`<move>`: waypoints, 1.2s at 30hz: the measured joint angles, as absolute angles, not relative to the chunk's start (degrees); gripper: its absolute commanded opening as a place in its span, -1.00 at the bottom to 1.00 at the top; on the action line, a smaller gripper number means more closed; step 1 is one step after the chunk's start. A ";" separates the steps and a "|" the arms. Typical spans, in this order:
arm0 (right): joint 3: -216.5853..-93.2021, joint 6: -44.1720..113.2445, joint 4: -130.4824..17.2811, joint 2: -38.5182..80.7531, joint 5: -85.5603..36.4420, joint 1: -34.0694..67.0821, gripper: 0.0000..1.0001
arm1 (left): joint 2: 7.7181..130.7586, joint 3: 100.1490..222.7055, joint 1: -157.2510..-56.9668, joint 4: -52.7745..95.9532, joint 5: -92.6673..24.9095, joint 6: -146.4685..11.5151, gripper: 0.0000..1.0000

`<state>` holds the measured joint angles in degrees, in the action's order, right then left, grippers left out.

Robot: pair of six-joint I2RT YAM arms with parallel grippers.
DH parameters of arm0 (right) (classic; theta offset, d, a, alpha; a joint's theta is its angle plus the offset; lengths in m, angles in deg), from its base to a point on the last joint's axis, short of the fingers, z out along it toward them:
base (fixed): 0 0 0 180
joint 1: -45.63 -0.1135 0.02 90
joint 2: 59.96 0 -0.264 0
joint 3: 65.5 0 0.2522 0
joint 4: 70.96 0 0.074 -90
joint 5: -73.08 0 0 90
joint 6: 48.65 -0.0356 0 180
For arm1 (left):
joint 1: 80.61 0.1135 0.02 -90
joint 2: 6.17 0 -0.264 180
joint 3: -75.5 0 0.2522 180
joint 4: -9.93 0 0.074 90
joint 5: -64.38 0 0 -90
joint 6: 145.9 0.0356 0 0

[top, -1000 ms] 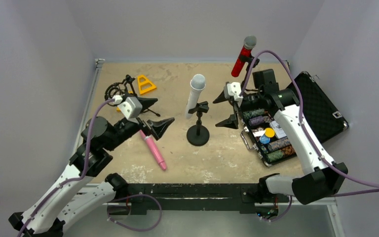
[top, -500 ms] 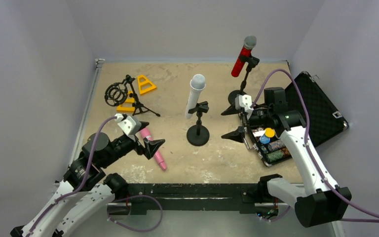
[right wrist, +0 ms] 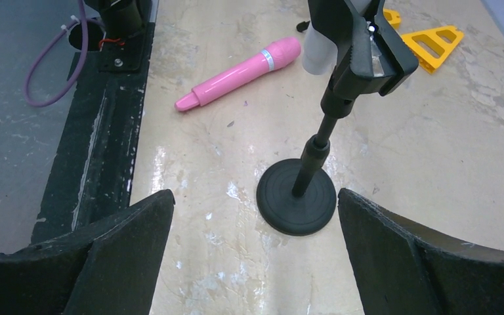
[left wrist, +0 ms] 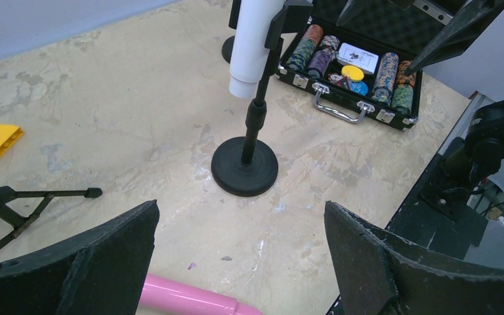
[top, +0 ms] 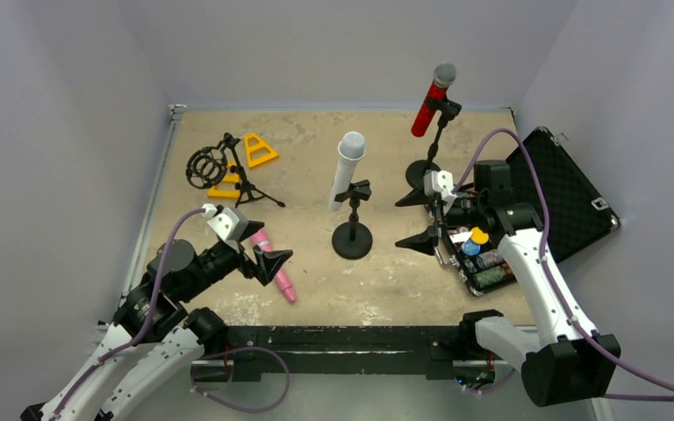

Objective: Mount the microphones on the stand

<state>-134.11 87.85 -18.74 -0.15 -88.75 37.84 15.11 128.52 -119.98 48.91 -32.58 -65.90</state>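
A glittery red microphone (top: pixel 430 98) sits in the clip of a stand at the back right. The white microphone (top: pixel 345 169) (left wrist: pixel 252 39) is clipped upright in the round-based stand (top: pixel 352 239) (right wrist: pixel 296 197) mid-table. Flat on the table at front left lies the pink microphone (top: pixel 274 263) (right wrist: pixel 236 72) (left wrist: pixel 184 298). My left gripper (top: pixel 263 253) (left wrist: pixel 241 210) hovers open high over its thick end, holding nothing. Right of the white microphone's stand, my right gripper (top: pixel 415 219) (right wrist: pixel 256 197) is open and empty, facing the stand's base.
A black tripod stand with a ring mount (top: pixel 219 167) stands at the back left beside two yellow triangular pieces (top: pixel 259 149). An open case of poker chips (top: pixel 491 254) (left wrist: pixel 351 72) lies at the right, partly under my right arm. The black base rail (top: pixel 342 338) runs along the near edge.
My left gripper drew back toward the near edge and dropped over the pink microphone. My right gripper pulled back from the red microphone's stand toward the case and opened slightly wider.
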 measured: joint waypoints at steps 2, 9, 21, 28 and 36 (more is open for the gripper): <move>-133.65 87.85 -19.02 -0.15 -88.95 37.93 0.97 | 15.00 127.89 -119.98 48.53 -32.45 -66.42 0.99; -132.78 87.87 -19.61 -0.33 -90.00 38.28 0.97 | 14.72 126.43 -119.98 48.31 -31.49 -68.24 0.99; -132.21 87.90 -20.23 -0.81 -90.04 38.85 0.97 | 14.43 125.25 -119.98 48.05 -29.87 -71.51 0.99; -132.19 87.90 -20.49 -0.89 -90.06 38.96 0.97 | 13.69 124.90 -119.98 48.25 -29.30 -72.83 0.99; -131.66 87.94 -20.77 -0.89 -90.22 39.11 0.97 | 13.19 124.90 -119.98 48.27 -28.34 -73.35 0.99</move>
